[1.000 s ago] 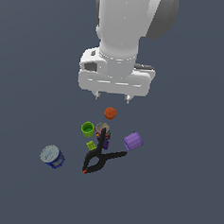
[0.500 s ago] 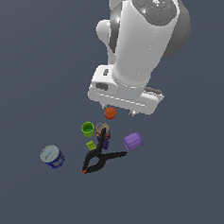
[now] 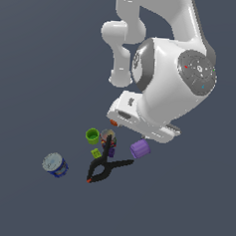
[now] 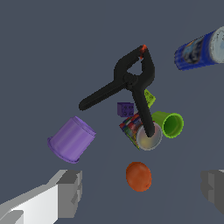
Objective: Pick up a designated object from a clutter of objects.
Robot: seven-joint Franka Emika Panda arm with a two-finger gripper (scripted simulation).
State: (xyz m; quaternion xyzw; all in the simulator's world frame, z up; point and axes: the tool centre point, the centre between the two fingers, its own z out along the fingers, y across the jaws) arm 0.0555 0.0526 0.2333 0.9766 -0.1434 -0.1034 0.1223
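Gripper (image 4: 140, 192) wide apart, empty, above orange ball (image 4: 138, 176)

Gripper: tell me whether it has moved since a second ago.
Yes. In the exterior view the gripper has come down toward the clutter, its body now covering most of the orange ball, while the black clamp stays put.

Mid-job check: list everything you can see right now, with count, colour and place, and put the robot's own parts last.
light-purple cup: 1, light purple, on its side, apart from the pile
green cup: 1, bright green, beside the dark can
dark can: 1, multicoloured, under a clamp handle
black spring clamp: 1, black with orange tips, mid-pile
small purple block: 1, purple, between the clamp handles
small green block: 1, yellow-green, by the clamp
orange ball: 1, orange, nearest the gripper
blue-white can: 1, blue and white, off alone
gripper: 1, grey-white, open, above the ball
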